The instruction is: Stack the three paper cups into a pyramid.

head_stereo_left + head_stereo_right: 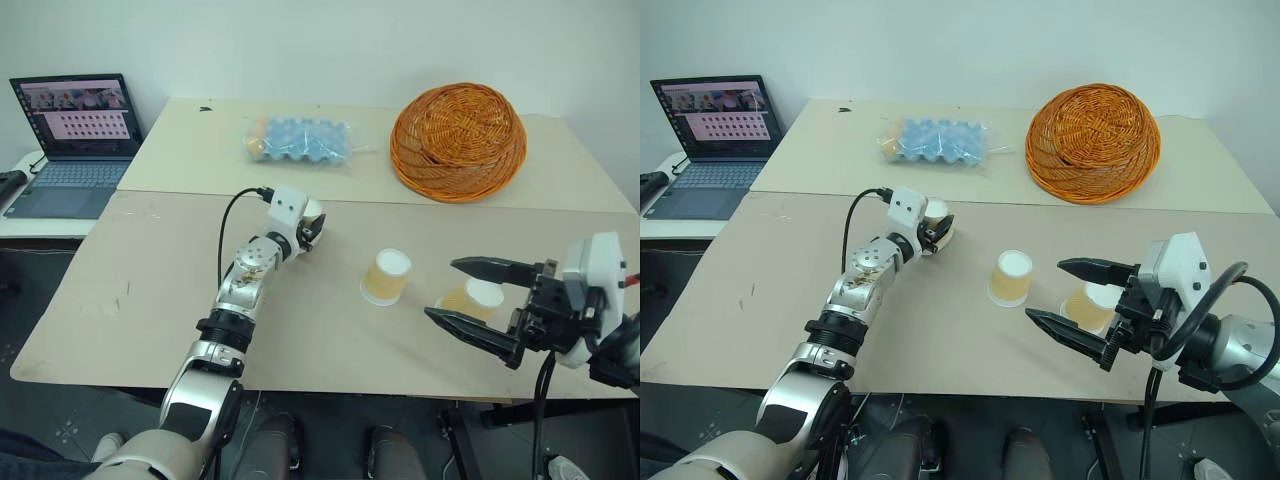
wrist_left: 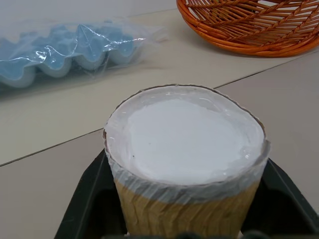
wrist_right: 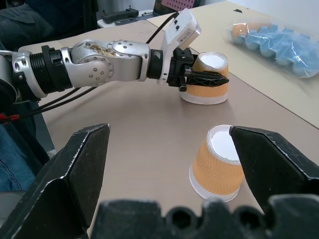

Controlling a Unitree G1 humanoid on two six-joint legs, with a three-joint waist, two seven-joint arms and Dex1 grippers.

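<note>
The left tool (image 1: 937,232) is gripping one paper cup (image 3: 205,78), fingers (image 3: 207,78) pressing its tan sides, the cup standing upside down on the bench (image 1: 150,300) with its white base up. The second cup (image 1: 386,276) is standing inverted mid-bench, well apart from the first. The third cup (image 1: 473,298) is sitting on the bench below the wide-open fingers of the right tool (image 1: 478,303), apparently untouched. These cups are looking light, thin-walled and easy to crush or tip, so a gentle hold across the mid-sides is probably suiting them best. The wicker basket (image 1: 458,141) is lying overturned at the back, its contents hidden. The clear bag (image 1: 300,140) beside it is holding a blue egg tray.
</note>
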